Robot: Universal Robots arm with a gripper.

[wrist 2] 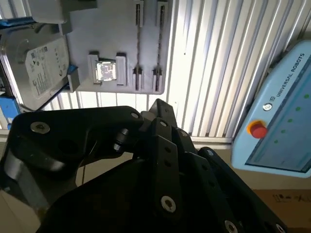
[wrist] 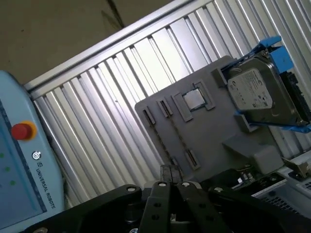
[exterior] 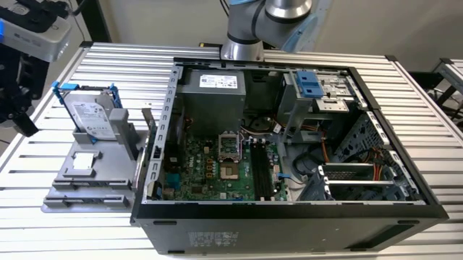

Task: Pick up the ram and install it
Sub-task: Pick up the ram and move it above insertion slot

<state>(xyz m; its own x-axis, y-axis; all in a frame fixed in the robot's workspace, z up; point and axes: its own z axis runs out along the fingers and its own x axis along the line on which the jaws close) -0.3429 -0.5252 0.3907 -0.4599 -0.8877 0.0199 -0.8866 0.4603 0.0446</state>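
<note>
My gripper (exterior: 21,116) hangs off the table's edge at the exterior view's left, beyond the grey fixture plate (exterior: 79,187). In both wrist views its black fingers converge to a single tip (wrist 2: 160,106) (wrist: 168,174), shut, and I see nothing between them. The fixture plate (wrist 2: 97,39) (wrist: 204,136) carries two thin grooves with end clips (wrist 2: 138,73). The ram is hidden; I cannot make it out in the grooves, in the fingers or in the case. The long black motherboard slots (exterior: 261,170) lie inside the open computer case (exterior: 289,208), far from the gripper.
A silver hard drive in a blue frame (exterior: 92,119) (wrist 2: 41,68) (wrist: 260,94) stands on the fixture, beside a small square chip (wrist 2: 107,71) (wrist: 196,99). A blue teach pendant (wrist 2: 282,111) (wrist: 22,170) lies past the ribbed table. The arm's base (exterior: 242,49) stands behind the case.
</note>
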